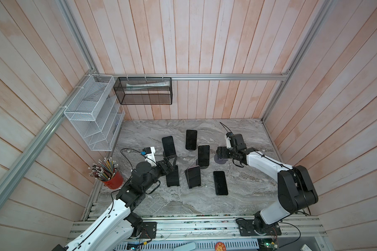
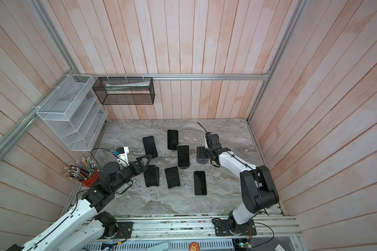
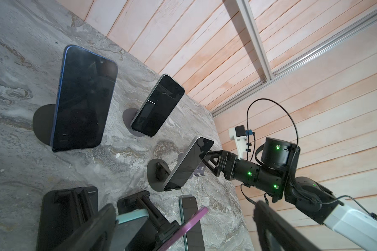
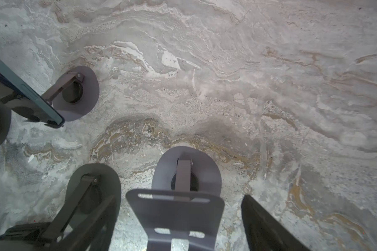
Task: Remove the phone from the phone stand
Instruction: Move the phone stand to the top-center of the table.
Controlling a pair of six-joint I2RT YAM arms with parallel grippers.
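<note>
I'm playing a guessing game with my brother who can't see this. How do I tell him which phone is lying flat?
Find the grey marble table with dark phones in the middle. Go to the phone nearest the front edge, away from the red pencil cup. It lies flat on the marble, while every other phone leans on a stand.

Grey marble veining with tan-brown streaks on the tabletop (image 1: pixel 183 202). Pale pink-washed planks on the walls (image 1: pixel 205 43). Red pencil cup (image 1: pixel 113 181) at nine o'clock; white mesh rack (image 1: pixel 89 113) toward ten, black mesh basket (image 1: pixel 143 93) toward eleven. Black screens: blue-edged phone (image 3: pixel 83 100), purple-edged phone (image 3: pixel 189 221). Mauve-grey phone stand (image 4: pixel 179 208).
</note>
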